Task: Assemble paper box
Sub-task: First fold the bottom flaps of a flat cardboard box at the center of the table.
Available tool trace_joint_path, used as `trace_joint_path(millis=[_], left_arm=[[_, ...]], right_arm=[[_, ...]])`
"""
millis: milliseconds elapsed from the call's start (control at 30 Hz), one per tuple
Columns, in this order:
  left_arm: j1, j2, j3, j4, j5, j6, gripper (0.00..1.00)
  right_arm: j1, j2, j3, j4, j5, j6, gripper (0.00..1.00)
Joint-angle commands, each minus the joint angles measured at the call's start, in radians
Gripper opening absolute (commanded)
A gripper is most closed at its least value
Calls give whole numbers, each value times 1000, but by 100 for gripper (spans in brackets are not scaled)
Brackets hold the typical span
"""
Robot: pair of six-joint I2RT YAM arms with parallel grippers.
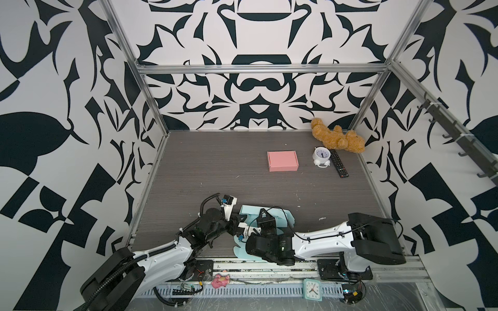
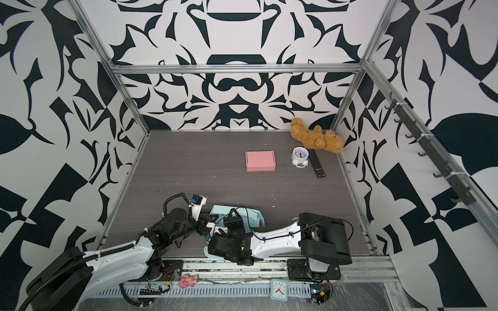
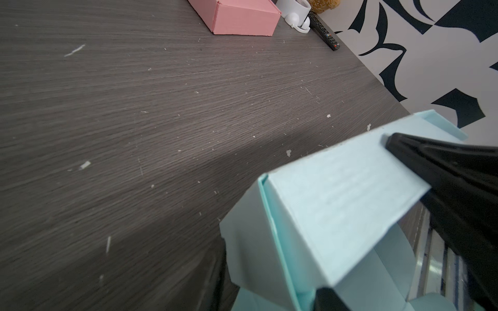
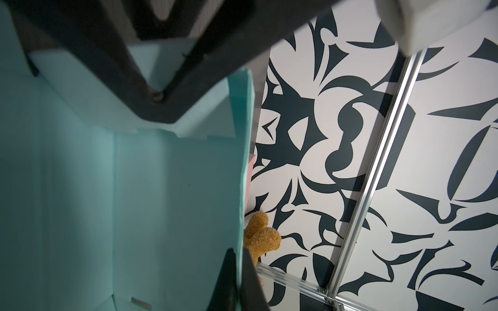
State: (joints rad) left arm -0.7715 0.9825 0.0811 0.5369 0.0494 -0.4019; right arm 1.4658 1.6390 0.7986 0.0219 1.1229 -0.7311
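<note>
A half-folded light blue paper box (image 1: 281,215) (image 2: 254,215) lies near the table's front edge, between my two arms. My left gripper (image 1: 244,219) (image 3: 269,285) is open, and its fingers stand on either side of a folded corner wall of the box (image 3: 336,202). My right gripper (image 1: 262,212) (image 4: 239,253) is shut on a thin upright side panel of the box (image 4: 161,188), pinching its edge. One black finger (image 3: 431,167) of the right gripper rests on the far end of the box's folded wall. The arms hide much of the box in both top views.
A closed pink box (image 1: 283,161) sits mid-table. A white alarm clock (image 1: 321,156), a black remote (image 1: 339,163) and a brown teddy bear (image 1: 336,137) lie at the back right. A pink toy (image 1: 220,280) and a square clock (image 1: 312,289) rest on the front rail.
</note>
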Motion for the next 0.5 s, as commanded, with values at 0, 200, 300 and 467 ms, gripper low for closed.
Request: trace_joint_path(millis=[0, 200, 300, 467], left_arm=[[-10, 23, 34, 43, -81, 29, 40], [-63, 72, 52, 51, -137, 55, 33], [-75, 77, 54, 53, -159, 62, 30], [-84, 76, 49, 53, -187, 72, 25]], right_arm=[[19, -17, 13, -44, -84, 4, 9], [22, -31, 10, -42, -89, 8, 12], [24, -37, 8, -42, -91, 11, 13], [27, -56, 7, -46, -98, 24, 19]])
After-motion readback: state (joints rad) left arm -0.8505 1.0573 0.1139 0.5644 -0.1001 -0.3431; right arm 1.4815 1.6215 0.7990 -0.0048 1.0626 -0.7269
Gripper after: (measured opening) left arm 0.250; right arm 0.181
